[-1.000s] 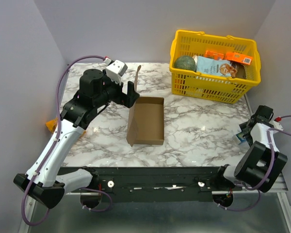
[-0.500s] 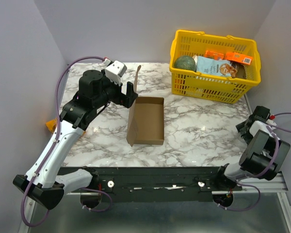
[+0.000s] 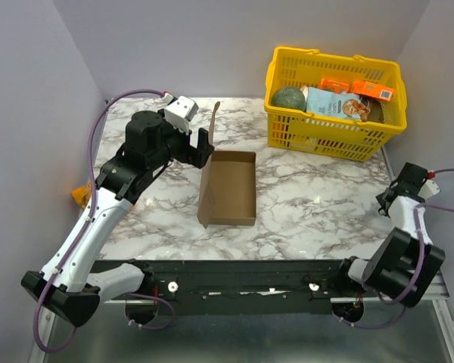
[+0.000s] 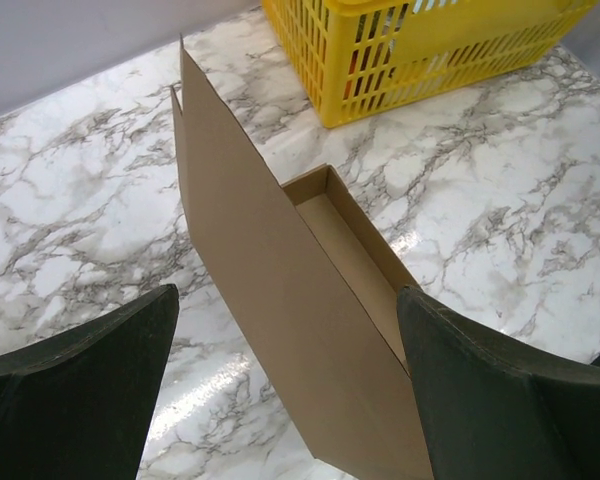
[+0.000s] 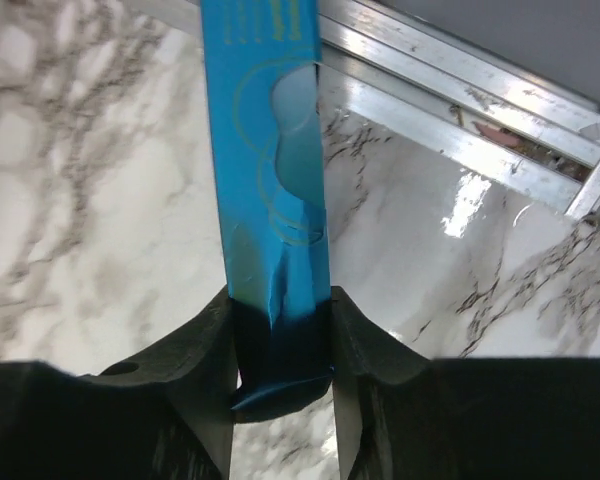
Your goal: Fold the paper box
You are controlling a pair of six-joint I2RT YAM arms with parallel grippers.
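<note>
The paper box (image 3: 234, 189) is a shallow brown cardboard tray at the middle of the table, with its long left flap (image 3: 214, 125) standing upright. In the left wrist view that flap (image 4: 250, 250) rises between the wide-apart fingers of my left gripper (image 4: 287, 300), touching neither. My left gripper (image 3: 204, 147) is open beside the flap's far end. My right gripper (image 3: 388, 198) is at the table's right edge. It is shut on a thin blue packet (image 5: 265, 150), pinched at its lower end between the two fingers (image 5: 205, 340).
A yellow plastic basket (image 3: 333, 130) with groceries stands at the back right. An aluminium rail (image 5: 460, 120) runs along the table edge beyond the blue packet. A small orange thing (image 3: 79, 195) lies off the table's left side.
My right gripper has closed on the blue packet, and its wrist has shifted at the right table edge. The left arm and the box have barely moved.
</note>
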